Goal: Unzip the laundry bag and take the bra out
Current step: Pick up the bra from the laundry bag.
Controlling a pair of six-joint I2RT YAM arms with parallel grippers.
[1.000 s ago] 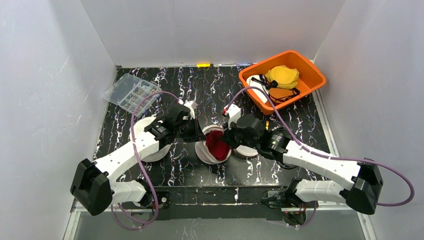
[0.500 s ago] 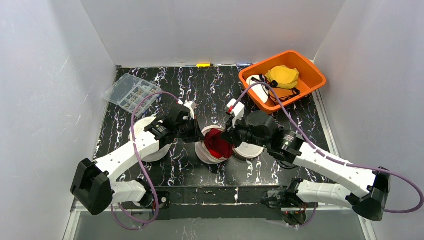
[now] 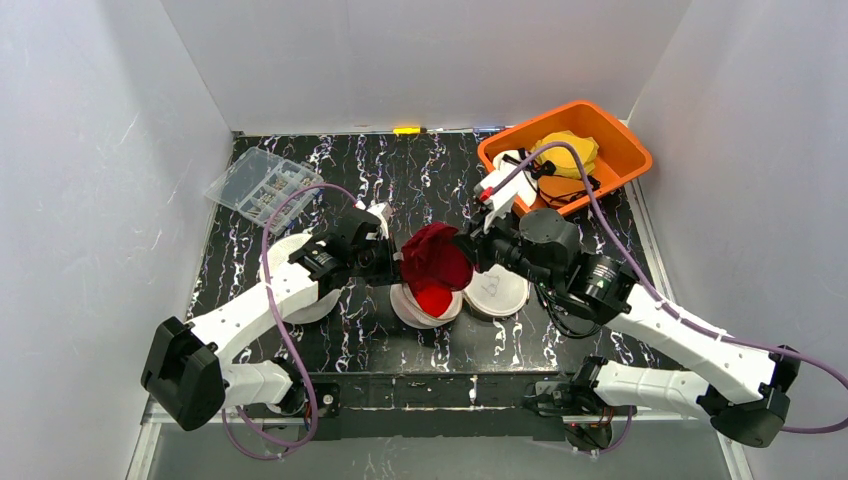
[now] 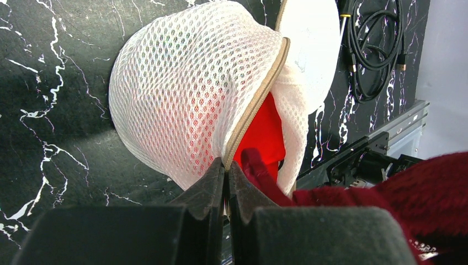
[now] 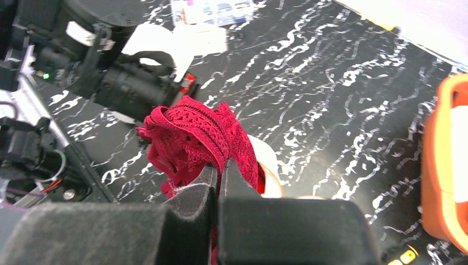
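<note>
One step is complete: the laundry bag (image 3: 415,308), lying mid-way along the near half of the bench (image 3: 370,340), is unzipped. Its zip edge is pinched between the closed left fingers (image 4: 225,165). Just beyond and above it, the right fingers (image 5: 218,168) are clamped on the bra (image 5: 193,130), which is raised off the bench. Red fabric shows inside the bag mouth, so extraction appears unfinished. Remaining: draw the bra fully free and set it down.
</note>
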